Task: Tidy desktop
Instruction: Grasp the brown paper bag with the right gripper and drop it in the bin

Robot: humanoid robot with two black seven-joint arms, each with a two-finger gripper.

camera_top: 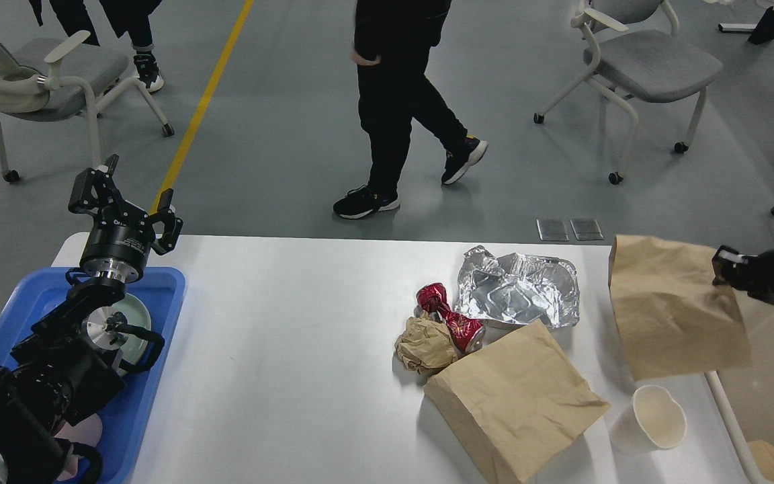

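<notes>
My right gripper (719, 267) is closed on a light, soft paper bag (672, 309) lifted beside the desktop (279, 349), my left gripper (125, 202) hangs open and empty over the blue tray (158, 316), and I would pinch the other bag (514, 403) by its edge.

The white table (279, 349) in front of me carries a blue tray (158, 316) at its left end. Toward the right lie a crumpled foil container (521, 292), a crushed red can (451, 319), a paper ball (425, 344), a flat brown bag (514, 403) and an upright white cup (652, 418).
</notes>
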